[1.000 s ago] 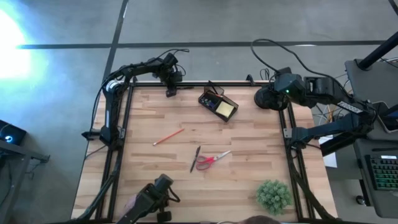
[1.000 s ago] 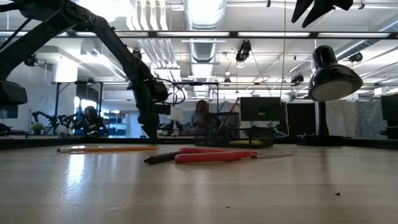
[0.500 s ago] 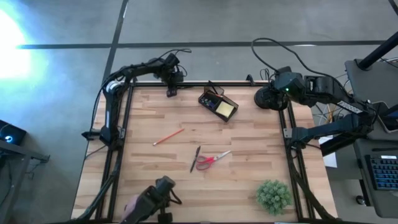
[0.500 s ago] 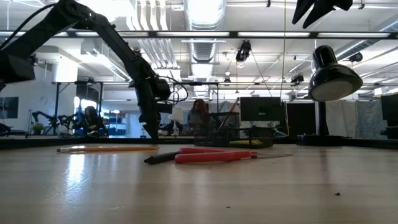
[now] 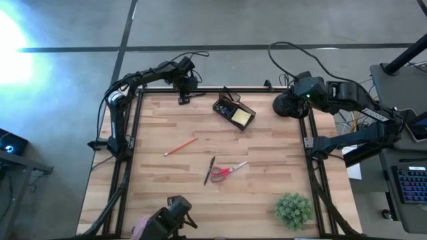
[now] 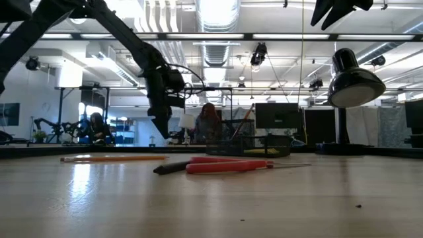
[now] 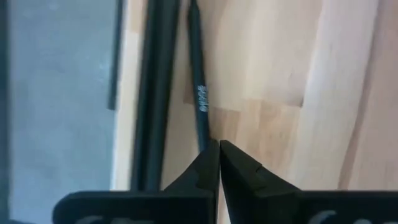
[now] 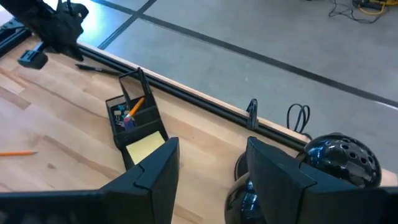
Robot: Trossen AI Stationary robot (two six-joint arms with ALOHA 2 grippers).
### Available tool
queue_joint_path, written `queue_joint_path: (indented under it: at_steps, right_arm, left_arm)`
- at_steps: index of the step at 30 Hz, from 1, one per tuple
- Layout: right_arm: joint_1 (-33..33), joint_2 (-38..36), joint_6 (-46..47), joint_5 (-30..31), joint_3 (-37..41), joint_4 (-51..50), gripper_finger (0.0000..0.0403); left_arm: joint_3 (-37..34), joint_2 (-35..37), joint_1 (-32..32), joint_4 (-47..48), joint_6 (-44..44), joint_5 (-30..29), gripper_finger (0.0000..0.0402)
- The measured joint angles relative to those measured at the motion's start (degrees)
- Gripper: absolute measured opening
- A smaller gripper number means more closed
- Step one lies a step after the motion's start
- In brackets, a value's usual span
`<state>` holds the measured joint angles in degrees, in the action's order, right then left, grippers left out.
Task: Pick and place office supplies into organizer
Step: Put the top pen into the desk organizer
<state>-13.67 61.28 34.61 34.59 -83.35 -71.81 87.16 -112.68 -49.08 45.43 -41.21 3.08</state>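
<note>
Two left fingers (image 7: 219, 163) pressed together beside a black pen (image 7: 199, 99) at the table's (image 5: 267, 153) far edge, right fingers (image 8: 208, 165) apart, empty.

Small black boxy mesh organizer (image 5: 233, 111) at table's far edge w/ yellow sticky pad inside; orange pencil (image 5: 181, 147), black pen (image 5: 209, 170) & red-handled scissors (image 5: 228, 171) flat mid-table, pen touching scissors.

— Colours on the bench (image 5: 267, 160)?
— Pale wood planks. Black organizer (image 5: 232, 110), yellow sticky-note pad (image 5: 241, 118) inside. Orange pencil (image 5: 181, 146), black pen (image 5: 209, 170), red-handled scissors (image 5: 228, 171).
— Lower right of the frame?
— Green plant (image 5: 293, 209). Grey floor (image 5: 213, 23) beyond, crossed by dark lines.
</note>
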Motion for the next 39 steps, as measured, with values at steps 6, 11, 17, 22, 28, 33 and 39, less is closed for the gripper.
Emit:
queue_joint_path:
  at_steps: [6, 11, 17, 22, 28, 33, 39]
  right_arm:
    - [0.0, 0.0, -1.5, 0.0, 0.0, 0.0, 0.0176]
    - [0.0, 0.0, -1.6, 0.0, 0.0, 0.0, 0.0176]
    - [0.0, 0.0, -1.6, 0.0, 0.0, 0.0, 0.0176]
    - [0.0, 0.0, -1.4, 0.0, 0.0, 0.0, 0.0176]
    - [0.0, 0.0, -1.3, 0.0, 0.0, 0.0, 0.0176]
    - [-0.1, 0.0, -1.2, 0.0, 0.0, 0.0, 0.0176]
    - [-1.2, 0.0, -0.5, 0.0, 0.0, 0.0, 0.0176]
  left_arm:
    - [-1.3, 0.2, 0.0, -2.2, 1.9, 0.7, 0.0001]
    - [-2.7, 0.2, 0.0, -4.3, 6.4, -0.2, 0.0028]
    - [-2.9, 0.2, -0.3, -6.1, 2.7, 0.8, 0.0105]
    - [-3.3, 0.2, -1.4, -7.2, -1.3, 2.5, 0.0124]
    - [-3.3, -1.4, -3.7, -7.4, -1.2, 6.5, 0.0125]
    - [-3.4, -3.2, -4.1, -7.5, -1.2, 6.7, 0.0125]
    - [-3.4, -4.7, -4.1, -7.5, -1.2, 6.7, 0.0125]
